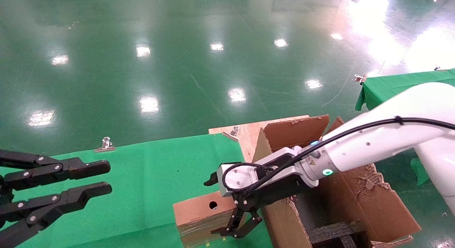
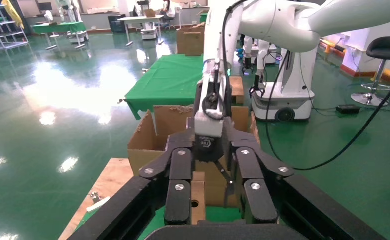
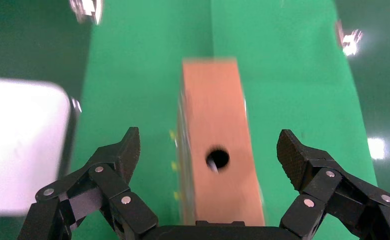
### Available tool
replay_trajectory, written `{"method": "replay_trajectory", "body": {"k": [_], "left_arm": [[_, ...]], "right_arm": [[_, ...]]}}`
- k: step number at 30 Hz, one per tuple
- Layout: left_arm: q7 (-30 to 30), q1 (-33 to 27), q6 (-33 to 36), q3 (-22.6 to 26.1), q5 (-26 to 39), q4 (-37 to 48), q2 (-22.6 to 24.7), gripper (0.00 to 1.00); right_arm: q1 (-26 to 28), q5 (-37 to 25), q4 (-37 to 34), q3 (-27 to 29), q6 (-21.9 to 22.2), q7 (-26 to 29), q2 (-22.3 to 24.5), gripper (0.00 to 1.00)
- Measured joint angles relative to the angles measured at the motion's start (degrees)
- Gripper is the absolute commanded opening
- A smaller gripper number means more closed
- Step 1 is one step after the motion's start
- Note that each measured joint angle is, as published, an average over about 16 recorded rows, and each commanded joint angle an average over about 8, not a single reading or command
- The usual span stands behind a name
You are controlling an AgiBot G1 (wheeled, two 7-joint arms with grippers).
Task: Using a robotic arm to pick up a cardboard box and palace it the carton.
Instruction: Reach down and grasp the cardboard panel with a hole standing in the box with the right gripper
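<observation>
The small brown cardboard box (image 1: 199, 213) with a round hole stands on edge on the green cloth, close beside the carton (image 1: 359, 198). My right gripper (image 1: 237, 232), on the white arm, hangs open just above the box's right end, its fingers astride it and not touching. In the right wrist view the box (image 3: 218, 125) lies between the spread fingers of the gripper (image 3: 210, 150). My left gripper (image 1: 106, 177) is all black, only partly open and empty at the far left. Its own view shows it (image 2: 218, 202) facing the box (image 2: 198, 192) and carton (image 2: 145, 145).
Black foam inserts (image 1: 334, 231) lie inside the carton, whose tall flaps (image 1: 295, 130) stand up. A wooden board (image 1: 245, 134) lies under it. Metal clips (image 1: 105, 144) hold the cloth's far edge. A second green table (image 1: 391, 85) is at the far right.
</observation>
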Motion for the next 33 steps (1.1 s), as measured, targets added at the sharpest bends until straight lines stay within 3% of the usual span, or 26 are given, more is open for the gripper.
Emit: {"method": "replay_trajectory", "body": {"k": [11,12,13,19,20,21,33], "left_arm": [[0.0,0.0,0.0,0.0,0.0,0.0,0.0,0.00],[0.0,0.0,0.0,0.0,0.0,0.0,0.0,0.05],[0.0,0.0,0.0,0.0,0.0,0.0,0.0,0.17],[0.0,0.0,0.0,0.0,0.0,0.0,0.0,0.92],[0.0,0.0,0.0,0.0,0.0,0.0,0.0,1.00],[0.0,0.0,0.0,0.0,0.0,0.0,0.0,1.00],[0.0,0.0,0.0,0.0,0.0,0.0,0.0,1.00]], "right_arm": [[5.9,-8.7,-1.3,-7.2,-1.7,-2.5,-4.1,1.00],[6.2,-9.0,-1.3,-7.7,-1.8,-2.7,-4.3,0.96],[6.5,-9.4,-1.4,-8.2,-1.8,-2.9,-4.5,0.88],[7.8,-10.5,-1.5,-10.6,-1.7,-3.7,-5.2,0.13],[7.9,-10.5,-1.6,-10.9,-1.7,-3.8,-5.3,0.05],[8.0,-10.6,-1.6,-11.1,-1.7,-3.8,-5.3,0.00],[8.2,-10.5,-1.6,-11.4,-1.6,-4.0,-5.3,0.00]]}}
